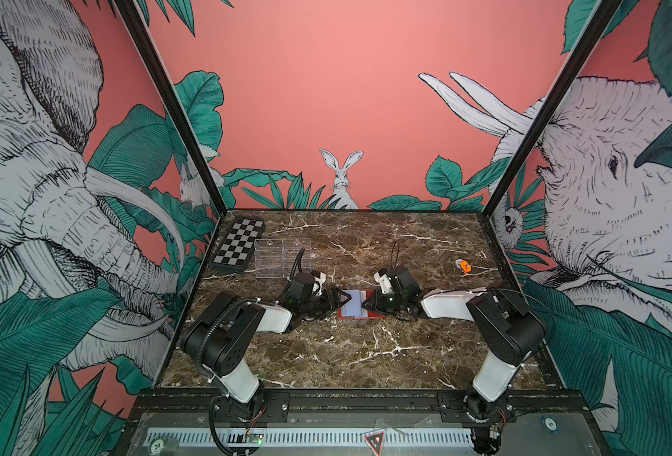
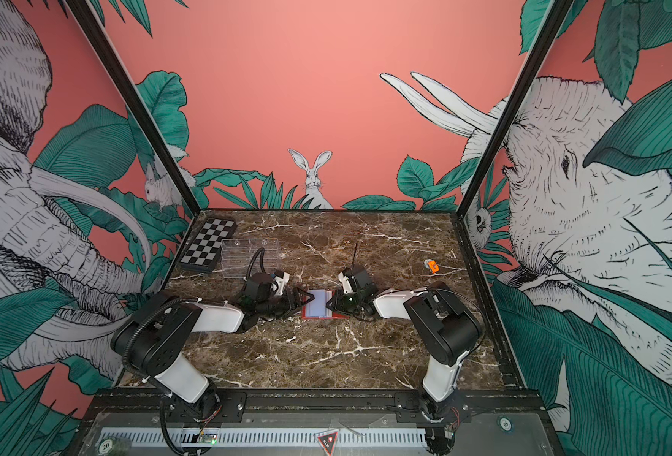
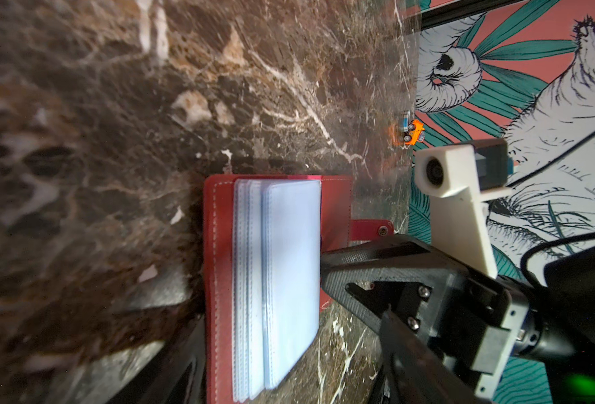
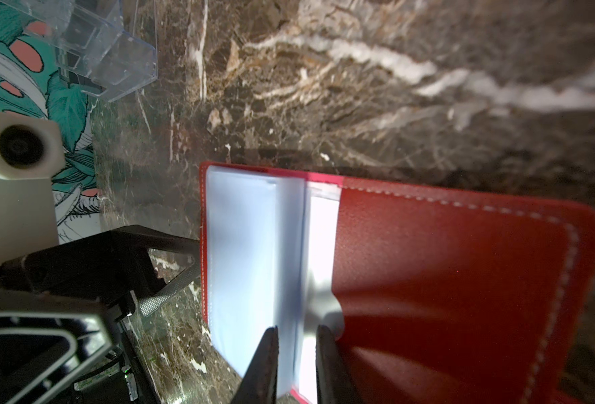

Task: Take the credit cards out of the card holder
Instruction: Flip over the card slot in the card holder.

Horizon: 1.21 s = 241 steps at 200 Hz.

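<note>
Card holder (image 1: 353, 303) lies open mid-table between the arms, left gripper (image 4: 195, 254) spread wide at its left edge and right gripper (image 4: 296, 328) part shut over the flat sleeves (image 4: 247, 245); cards aren't discernible, so it should pin the left cover flat and separate one sleeve.

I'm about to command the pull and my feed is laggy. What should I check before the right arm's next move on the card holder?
1. Card holder lying open and flat: ok.
2. Right gripper lined up on the plastic sleeves: ok, it straddles their inner edge, by the spine.
3. Sleeve actually clamped: cannot tell.
4. Left gripper steadying the holder: not ok. It stands open at the left edge, gripping nothing.
5. Card located: cannot tell. A whitish strip in the cover pocket may be one.
6. Clear rack and toy car well away from the holder: ok.
</note>
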Tool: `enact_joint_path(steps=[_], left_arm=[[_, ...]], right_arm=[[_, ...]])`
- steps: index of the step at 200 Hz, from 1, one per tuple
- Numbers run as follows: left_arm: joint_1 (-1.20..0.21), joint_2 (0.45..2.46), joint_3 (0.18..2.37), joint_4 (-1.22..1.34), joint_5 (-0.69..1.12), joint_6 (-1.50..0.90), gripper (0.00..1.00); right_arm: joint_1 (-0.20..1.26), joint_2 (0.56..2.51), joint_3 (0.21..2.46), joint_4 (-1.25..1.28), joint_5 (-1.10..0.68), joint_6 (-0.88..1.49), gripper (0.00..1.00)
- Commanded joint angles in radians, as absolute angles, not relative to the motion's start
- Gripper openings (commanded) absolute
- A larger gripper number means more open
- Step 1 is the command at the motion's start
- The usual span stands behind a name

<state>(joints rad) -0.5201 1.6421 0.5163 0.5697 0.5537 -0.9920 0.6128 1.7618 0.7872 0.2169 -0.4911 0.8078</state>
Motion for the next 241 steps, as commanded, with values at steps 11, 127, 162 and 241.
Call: enact_joint_path(steps=[11, 127, 162, 241], left_arm=[[-0.517, 1.65, 0.479, 0.658, 0.586, -1.019, 0.75], [-0.517, 1.635, 0.45, 0.714, 0.559, -0.959, 0.26], [-0.517, 1.636, 0.454, 0.703, 0.559, -0.945, 0.17], [-0.517, 1.638, 0.465, 0.677, 0.576, -0.914, 0.0]], right_arm=[[0.612, 1.788, 0.764, 0.236, -0.473, 0.802, 0.21], [0.614, 1.787, 0.752, 0.239, -0.475, 0.786, 0.21], [0.614, 1.788, 0.748, 0.244, -0.48, 0.788, 0.21], [0.614, 1.772, 0.749, 0.243, -0.49, 0.781, 0.21]])
